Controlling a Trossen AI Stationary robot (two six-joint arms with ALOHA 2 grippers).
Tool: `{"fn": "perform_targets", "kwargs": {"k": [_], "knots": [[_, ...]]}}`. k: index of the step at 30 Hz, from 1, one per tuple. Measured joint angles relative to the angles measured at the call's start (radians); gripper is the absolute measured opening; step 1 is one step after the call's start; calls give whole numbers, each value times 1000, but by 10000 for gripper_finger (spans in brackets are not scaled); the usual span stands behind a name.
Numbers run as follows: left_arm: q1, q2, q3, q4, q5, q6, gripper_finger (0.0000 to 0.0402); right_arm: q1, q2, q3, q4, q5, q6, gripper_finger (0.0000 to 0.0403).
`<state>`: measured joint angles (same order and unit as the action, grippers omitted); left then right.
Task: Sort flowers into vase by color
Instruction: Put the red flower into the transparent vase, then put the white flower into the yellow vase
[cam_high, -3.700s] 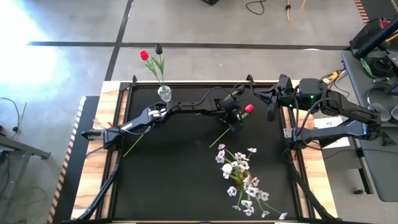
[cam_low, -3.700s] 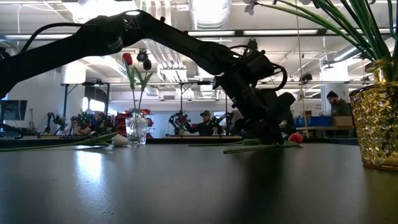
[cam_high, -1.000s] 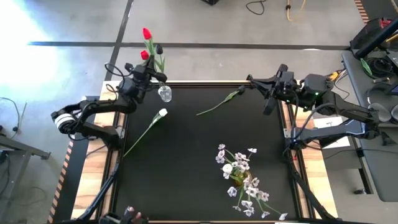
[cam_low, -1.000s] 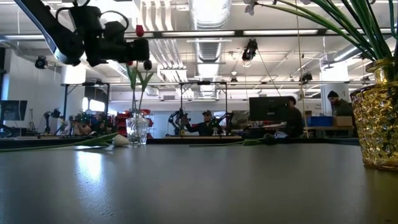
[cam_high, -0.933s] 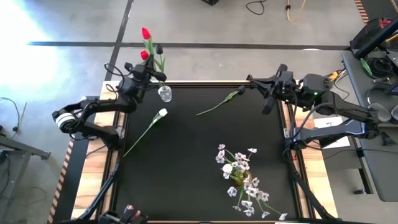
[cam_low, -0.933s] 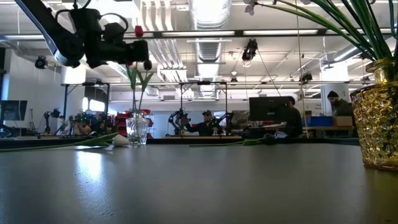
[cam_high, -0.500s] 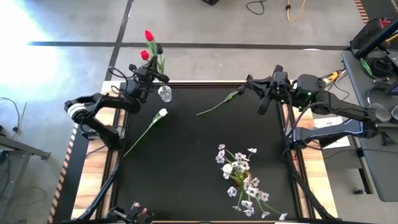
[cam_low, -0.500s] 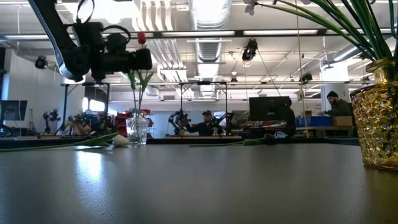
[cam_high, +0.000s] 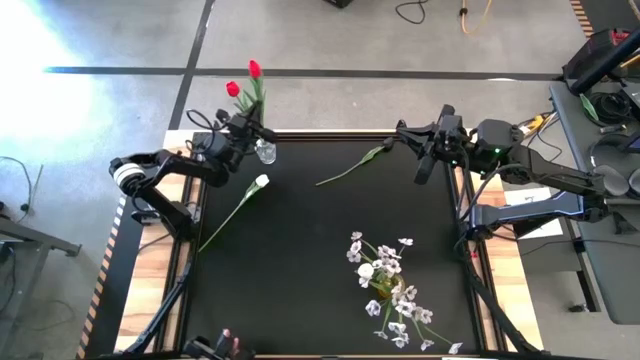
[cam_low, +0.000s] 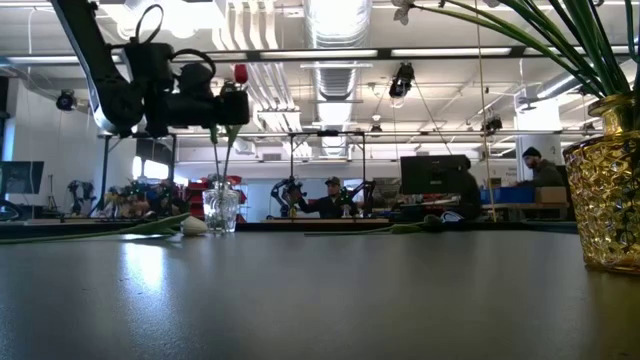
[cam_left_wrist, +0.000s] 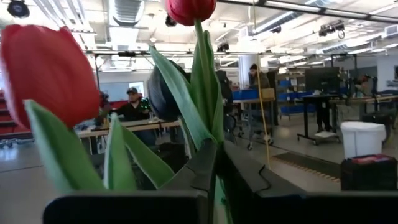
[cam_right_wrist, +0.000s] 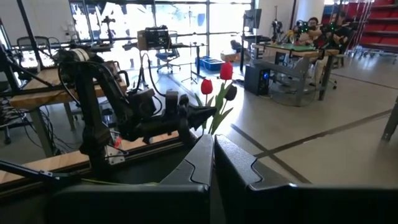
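My left gripper (cam_high: 250, 130) (cam_low: 238, 105) hovers over the small glass vase (cam_high: 265, 151) (cam_low: 220, 210) at the table's far left corner, shut on a red tulip (cam_high: 254, 68) (cam_low: 240, 72). A second red tulip (cam_high: 233, 89) (cam_left_wrist: 37, 68) and a dark tulip (cam_left_wrist: 165, 93) stand with their stems in that vase. A white tulip (cam_high: 260, 182) lies flat on the mat near the vase. A dark-headed flower (cam_high: 350, 165) lies near the far edge. My right gripper (cam_high: 412, 152) (cam_right_wrist: 211, 138) waits shut by the far right edge. My left gripper (cam_left_wrist: 214, 146) pinches the red tulip's stem (cam_left_wrist: 214, 158) among its leaves, well below the head (cam_left_wrist: 189, 9). The fingers (cam_left_wrist: 193, 171) come level from the table's left, across the stem. The tulip stands upright, head above the fingers; its lower stem runs down toward the vase mouth.
A gold vase (cam_high: 383, 283) (cam_low: 605, 200) with sprays of small white blossoms stands toward the near right of the black mat. The mat's middle holds only the two lying flowers. People sit at desks in the room beyond the far edge.
My left gripper has moved toward the table's right and downward over the glass vase, carrying the red tulip upright with it. The tulip's head now sits lower and closer to the other two flowers in the vase.
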<state>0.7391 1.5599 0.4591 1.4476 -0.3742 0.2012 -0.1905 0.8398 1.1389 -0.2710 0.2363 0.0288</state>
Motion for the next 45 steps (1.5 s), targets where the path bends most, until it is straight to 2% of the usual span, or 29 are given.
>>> {"fn": "perform_targets", "kwargs": {"k": [9, 14, 22, 25, 29, 33, 37, 42, 45], "knots": [[-46, -19, 0, -49, 0, -8, 67, 0, 0, 0, 0, -7, 10, 9], [-51, -63, -3, -155, -9, -11, 102, 0, 0, 0, 0, -8, 13, 9], [-73, -253, -3, -403, -8, -27, 134, 0, 0, 0, 0, -10, 12, 9], [-91, -363, 15, -578, -7, -37, 135, 0, 0, 0, 1, -28, 3, 9], [-121, -496, 86, -894, 2, -84, 135, 0, 0, 0, 19, -64, -10, 9], [-152, -587, 202, -1241, 101, -187, 135, 0, 0, 0, 20, -92, -27, 9], [-205, -625, 353, -1593, 210, -243, 124, 0, 0, 0, 20, -132, -47, 9], [-307, -622, 531, -2024, 240, -315, 97, 0, -1, 0, 18, -179, -54, 9], [-359, -616, 574, -2198, 286, -416, 77, 0, -1, 0, 16, -195, -57, 9]]}}
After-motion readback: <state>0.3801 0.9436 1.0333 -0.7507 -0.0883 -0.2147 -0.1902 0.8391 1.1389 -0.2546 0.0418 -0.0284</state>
